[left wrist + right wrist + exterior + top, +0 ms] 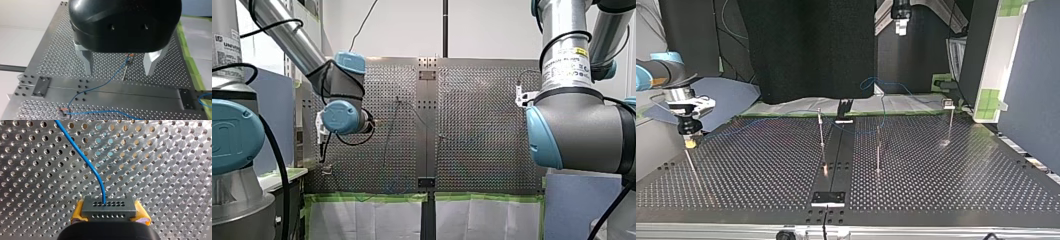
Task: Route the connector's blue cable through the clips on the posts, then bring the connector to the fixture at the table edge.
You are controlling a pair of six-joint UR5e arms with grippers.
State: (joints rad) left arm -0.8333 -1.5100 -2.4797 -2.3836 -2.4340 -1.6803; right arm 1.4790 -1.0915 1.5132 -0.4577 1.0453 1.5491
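Between the yellow pads (78,213) of the right claw (109,216) sits the connector (109,208), taken by its two ends with the jaws closed snug on it; it looks a small, rigid, light block, best held by the body like this and never by the wire; the cable (83,160) leaves its upper face and arcs away over the table (170,170), thin and limp with a little spring, so I judge it will trail and tug rather than push, and a sharp pull could kink it at the root or drag it out of a clip; in the top view this claw hangs low over the table at the view's left, well apart from the middle posts (821,131); farther off, the left claw (119,71) hovers high over the table with its metal fingers (87,61) spread wide and nothing between them; below it the cable runs through two clips (129,56), so routing seems at least partly done.
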